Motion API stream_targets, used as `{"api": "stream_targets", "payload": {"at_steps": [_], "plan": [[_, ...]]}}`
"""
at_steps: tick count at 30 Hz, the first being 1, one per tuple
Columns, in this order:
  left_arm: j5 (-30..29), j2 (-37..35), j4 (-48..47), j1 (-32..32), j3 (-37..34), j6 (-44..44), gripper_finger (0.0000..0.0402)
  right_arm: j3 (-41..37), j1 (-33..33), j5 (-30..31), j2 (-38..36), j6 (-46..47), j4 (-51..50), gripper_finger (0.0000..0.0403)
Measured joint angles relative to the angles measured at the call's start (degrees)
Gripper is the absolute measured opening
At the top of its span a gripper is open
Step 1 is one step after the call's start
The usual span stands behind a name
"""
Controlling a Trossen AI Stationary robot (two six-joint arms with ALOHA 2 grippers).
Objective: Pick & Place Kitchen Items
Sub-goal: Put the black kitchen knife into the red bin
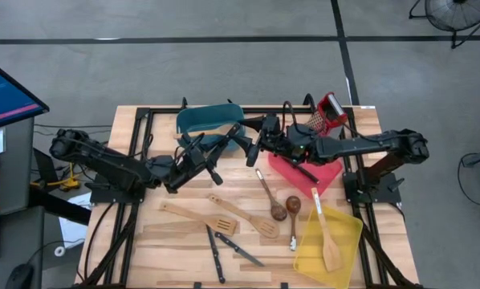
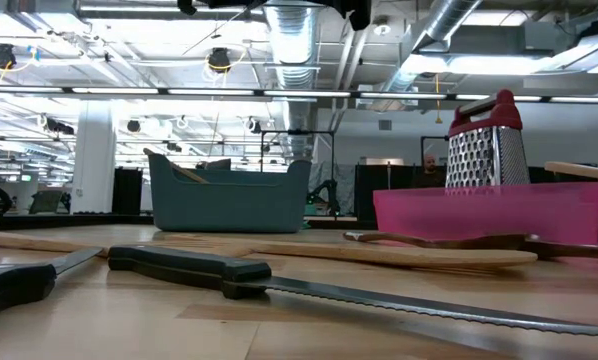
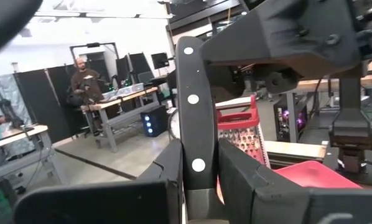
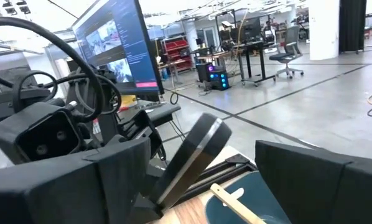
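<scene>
- Overhead, the left gripper hangs near the table's back edge, beside the teal bin, clamped on a black-handled knife; the right gripper meets it there, fingers spread wide around the handle without pinching. A red bin with a grater lies under the right arm; the yellow bin at the front right corner holds a wooden spatula. Spoons, a slotted turner and two knives lie mid-table.
- Low down, a serrated knife crosses the foreground, teal bin and grater behind.
- From the left wrist, fingers squeeze the riveted handle.
- From the right wrist, the handle end stands between parted fingers.
</scene>
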Motion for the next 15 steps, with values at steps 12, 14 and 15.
{"api": "stream_targets", "payload": {"at_steps": [12, 14, 15], "plan": [[1.4, 0.0, 0.4, 0.6, 0.0, 0.0, 0.0049, 0.0, -0.6, 0.0, 0.0, 0.6, -0.1, 0.0297], [2.6, 0.0, 0.4, 1.1, 0.0, 0.0, 0.0049, 0.0, -0.8, 0.0, 0.0, 1.1, -0.1, 0.0297], [3.0, 0.0, 0.4, 1.4, 0.0, 0.0, 0.0049, 0.0, -0.8, 0.1, 0.0, 1.1, -0.1, 0.0297]]}}
